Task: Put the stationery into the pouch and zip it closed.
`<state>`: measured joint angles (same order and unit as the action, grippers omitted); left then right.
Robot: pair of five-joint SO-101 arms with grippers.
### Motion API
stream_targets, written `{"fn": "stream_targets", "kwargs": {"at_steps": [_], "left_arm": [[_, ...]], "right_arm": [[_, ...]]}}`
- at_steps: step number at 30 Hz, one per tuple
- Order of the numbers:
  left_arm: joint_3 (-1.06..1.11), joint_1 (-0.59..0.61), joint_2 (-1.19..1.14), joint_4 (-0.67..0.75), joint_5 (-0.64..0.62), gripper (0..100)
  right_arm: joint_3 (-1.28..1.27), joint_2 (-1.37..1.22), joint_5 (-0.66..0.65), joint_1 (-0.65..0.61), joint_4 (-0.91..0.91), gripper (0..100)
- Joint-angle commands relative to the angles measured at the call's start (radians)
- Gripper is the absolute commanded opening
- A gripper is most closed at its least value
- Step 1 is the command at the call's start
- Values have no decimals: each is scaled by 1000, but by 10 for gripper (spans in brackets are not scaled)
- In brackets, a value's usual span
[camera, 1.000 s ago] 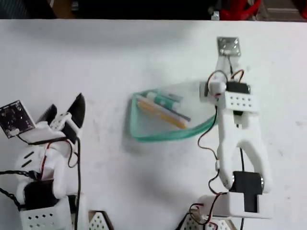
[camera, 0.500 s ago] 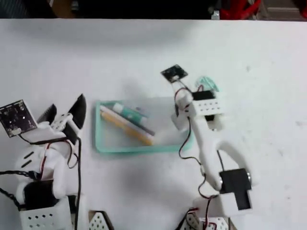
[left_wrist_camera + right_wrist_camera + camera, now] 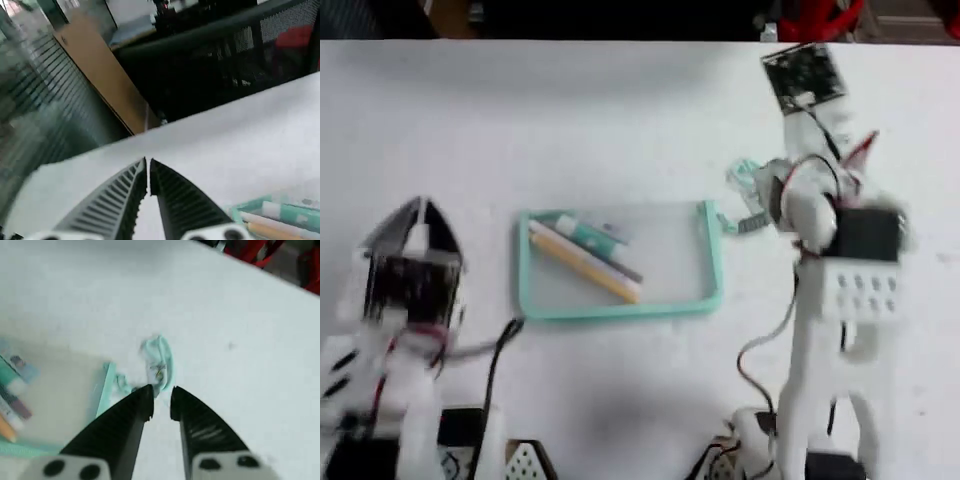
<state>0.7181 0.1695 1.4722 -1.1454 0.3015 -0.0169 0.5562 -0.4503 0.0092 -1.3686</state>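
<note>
- Where it lies flat mid-table, pouch (image 3: 718,262) holds the stationery (image 3: 585,260).
- Right gripper (image 3: 161,392): slightly parted, empty, at the teal zip pull (image 3: 161,356).
- Left gripper (image 3: 148,165): closed, empty, well apart.

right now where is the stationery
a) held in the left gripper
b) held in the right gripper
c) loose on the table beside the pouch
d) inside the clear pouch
d: the stationery lies within the teal rim of the pouch, toward its left end in the high view, seen through the clear wall.
</note>
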Motion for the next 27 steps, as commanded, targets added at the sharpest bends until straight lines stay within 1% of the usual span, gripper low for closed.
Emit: {"fn": "stream_targets", "kwargs": {"at_steps": [1, 4, 6, 8, 10, 14, 19, 22, 24, 27], "left_arm": [[-410, -7, -71, -209, 48, 22], [-640, -15, -79, -361, -54, 23], [-766, -15, -58, -425, -106, 24], [-829, -15, -19, -465, -106, 24], [-825, -10, 33, -489, -107, 24], [-671, -13, 166, -499, -107, 25], [-364, -7, 383, -516, -110, 123], [-239, -15, 344, -543, -115, 143], [-140, -27, 338, -506, -117, 137], [29, -30, 344, -416, -115, 135]], "right_arm": [[155, 186, -2, -58, -64, 22], [221, 372, 0, -163, -136, 15], [229, 513, 0, -254, -150, 16], [221, 651, 0, -328, -153, 16], [172, 776, 0, -366, -147, 16], [-34, 993, 0, -367, -147, 16], [-325, 1264, 0, -367, -113, 18], [-407, 1228, 0, -367, -111, 21], [-473, 1227, 0, -367, -87, 21], [-614, 1250, 0, -369, 21, 21]]}}
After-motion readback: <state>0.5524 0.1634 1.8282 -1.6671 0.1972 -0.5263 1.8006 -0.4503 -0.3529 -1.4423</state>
